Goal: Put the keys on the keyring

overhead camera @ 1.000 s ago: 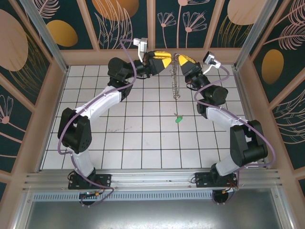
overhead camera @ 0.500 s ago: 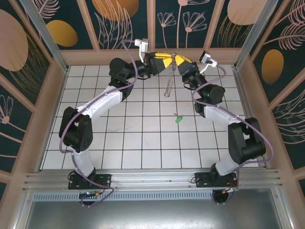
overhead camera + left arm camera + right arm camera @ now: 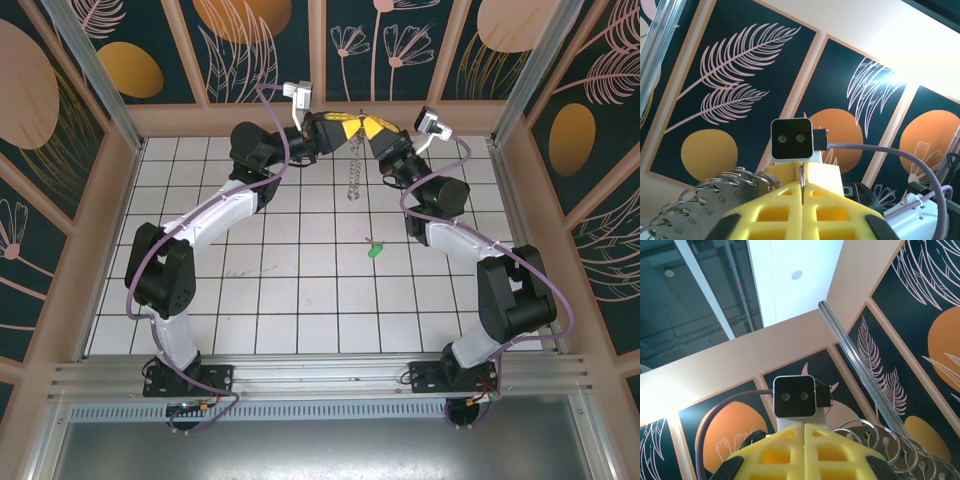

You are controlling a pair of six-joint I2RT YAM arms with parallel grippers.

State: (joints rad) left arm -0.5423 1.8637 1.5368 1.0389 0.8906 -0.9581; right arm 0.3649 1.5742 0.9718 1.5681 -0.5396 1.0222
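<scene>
White tiled table, leaf-painted walls; one green key, one keyring clenched by left gripper and right gripper.

Stamped digits, approx. 8, 9, 6, on grey plate inside keyring coils.

A robot lab cell: aluminium frame, printed wall panels, tiled table.
</scene>
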